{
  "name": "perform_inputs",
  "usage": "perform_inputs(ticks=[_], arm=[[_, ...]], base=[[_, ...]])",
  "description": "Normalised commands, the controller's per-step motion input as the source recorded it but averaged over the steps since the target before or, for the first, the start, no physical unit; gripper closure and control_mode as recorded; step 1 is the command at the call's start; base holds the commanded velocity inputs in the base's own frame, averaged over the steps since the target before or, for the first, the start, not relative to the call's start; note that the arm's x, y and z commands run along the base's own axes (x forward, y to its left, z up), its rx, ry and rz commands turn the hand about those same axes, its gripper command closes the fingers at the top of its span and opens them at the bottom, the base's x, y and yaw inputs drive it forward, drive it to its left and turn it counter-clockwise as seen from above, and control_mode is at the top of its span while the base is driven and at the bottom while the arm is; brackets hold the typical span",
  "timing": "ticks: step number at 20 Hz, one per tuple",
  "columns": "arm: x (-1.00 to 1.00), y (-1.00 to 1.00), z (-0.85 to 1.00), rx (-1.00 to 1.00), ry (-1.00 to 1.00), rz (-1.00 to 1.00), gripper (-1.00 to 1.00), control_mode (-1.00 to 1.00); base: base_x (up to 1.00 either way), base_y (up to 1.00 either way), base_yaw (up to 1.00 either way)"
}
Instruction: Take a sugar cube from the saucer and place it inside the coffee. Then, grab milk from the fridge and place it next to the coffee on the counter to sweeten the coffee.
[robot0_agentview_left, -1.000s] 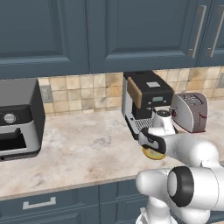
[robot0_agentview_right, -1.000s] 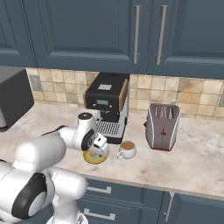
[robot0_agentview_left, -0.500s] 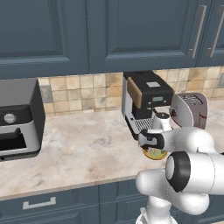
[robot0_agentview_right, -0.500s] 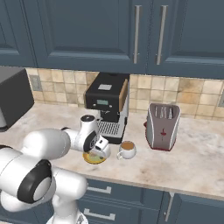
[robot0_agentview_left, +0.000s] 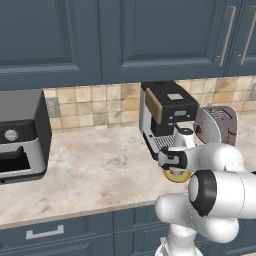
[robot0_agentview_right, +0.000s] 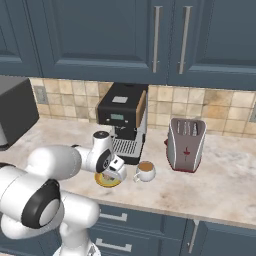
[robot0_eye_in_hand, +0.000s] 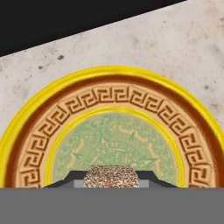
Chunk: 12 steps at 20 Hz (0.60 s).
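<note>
The robot's tool (robot0_eye_in_hand: 112, 178) is reaching down into the saucer (robot0_eye_in_hand: 39, 144), and its two dark tips are squeezing the sugar cube (robot0_eye_in_hand: 112, 176) between them. In the hand view, the cube is looking small and speckled, and it is sitting low over the pale green middle of the saucer. I cannot tell if the cube is touching the dish or is just above it.

The saucer (robot0_agentview_right: 106, 181) is lying on the table (robot0_agentview_right: 220, 185), near the front edge. The yellow rim is going all around it, with a brown ring of square curls inside.

The coffee (robot0_agentview_right: 145, 170) is standing just beside the saucer, on its right in the right base view. The cup is white and the brown drink is showing inside it.

A black coffee machine (robot0_agentview_right: 123, 120) is standing right behind the saucer and the cup. A silver and red toaster (robot0_agentview_right: 186, 144) is standing further right. A grey oven (robot0_agentview_left: 20, 132) is sitting far off at the left end of the table.
</note>
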Motion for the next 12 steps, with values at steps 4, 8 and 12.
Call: perform_inputs(ticks=[4,8,12], arm=[[-0.18,0.07,0.0,0.0,0.0,0.0,1.0,-1.0],[-0.17,0.0,0.17,0.0,-0.05,0.0,1.0,-1.0],[-0.06,-0.08,0.44,0.0,-0.09,0.0,1.0,-1.0]], base=[[0.0,0.0,0.0],[0.0,0.0,0.0],[0.0,0.0,0.0]])
